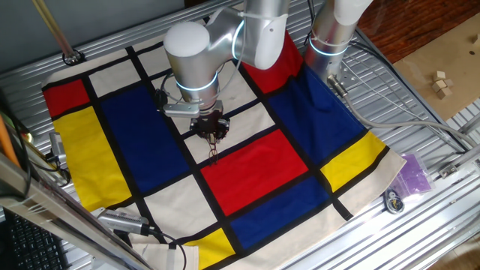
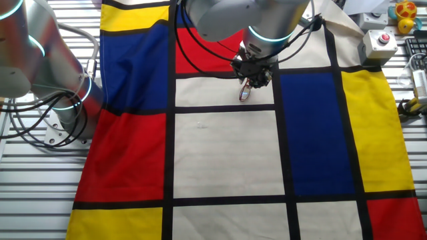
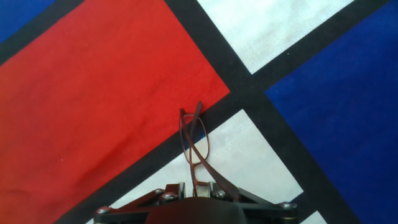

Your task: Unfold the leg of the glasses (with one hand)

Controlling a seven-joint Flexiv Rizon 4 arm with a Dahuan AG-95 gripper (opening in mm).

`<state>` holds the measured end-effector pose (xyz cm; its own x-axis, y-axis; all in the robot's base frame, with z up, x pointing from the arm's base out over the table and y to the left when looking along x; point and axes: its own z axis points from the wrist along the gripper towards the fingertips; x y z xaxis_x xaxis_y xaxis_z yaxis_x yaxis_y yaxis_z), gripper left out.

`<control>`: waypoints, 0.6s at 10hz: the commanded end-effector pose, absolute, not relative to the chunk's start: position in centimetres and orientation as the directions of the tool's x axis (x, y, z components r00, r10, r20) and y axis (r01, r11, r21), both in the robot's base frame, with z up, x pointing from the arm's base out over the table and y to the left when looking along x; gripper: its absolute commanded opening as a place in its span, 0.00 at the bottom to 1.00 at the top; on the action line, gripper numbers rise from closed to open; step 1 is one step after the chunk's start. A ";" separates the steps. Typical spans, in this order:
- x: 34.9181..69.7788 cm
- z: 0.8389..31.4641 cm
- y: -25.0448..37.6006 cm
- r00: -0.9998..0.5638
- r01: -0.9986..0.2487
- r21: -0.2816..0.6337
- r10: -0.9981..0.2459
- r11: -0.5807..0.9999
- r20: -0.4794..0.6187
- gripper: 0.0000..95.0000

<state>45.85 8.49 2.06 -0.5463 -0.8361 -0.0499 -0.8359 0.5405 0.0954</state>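
The tool [image 1: 211, 133] is hanging over the middle of the desk [image 1: 420, 67], above the checked cloth [image 1: 247, 165], and it is gripping the glasses [image 3: 196, 149], its fingers closed on the near end of the frame. In the hand view the glasses are sticking out from between the fingers, their far end reaching the black stripe at the corner of the red square. In both fixed views they are dangling below the tool, so they seem to be lifted clear of the cloth, or barely touching it; I cannot tell which.

A thin wire, probably the leg [image 3: 198, 122], is lying close along the frame, crossing it near the far tip, so it is looking folded, or nearly so. The step in hand is therefore, by my reading, the hold-and-carry before the opening itself.

With one hand only, the next move is calling for something to work against: lowering the glasses so the leg's free end is catching on the cloth, then dragging or turning gently so the hinge swings open. Too much force is risking a bent wire.
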 end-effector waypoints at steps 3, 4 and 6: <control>45.9 2.1 8.5 -0.550 -0.834 0.093 -0.834 0.545 -0.049 0.00; 45.9 2.1 8.5 -0.551 -0.833 0.093 -0.833 0.545 -0.049 0.00; 45.9 2.1 8.5 -0.551 -0.833 0.094 -0.833 0.545 -0.049 0.00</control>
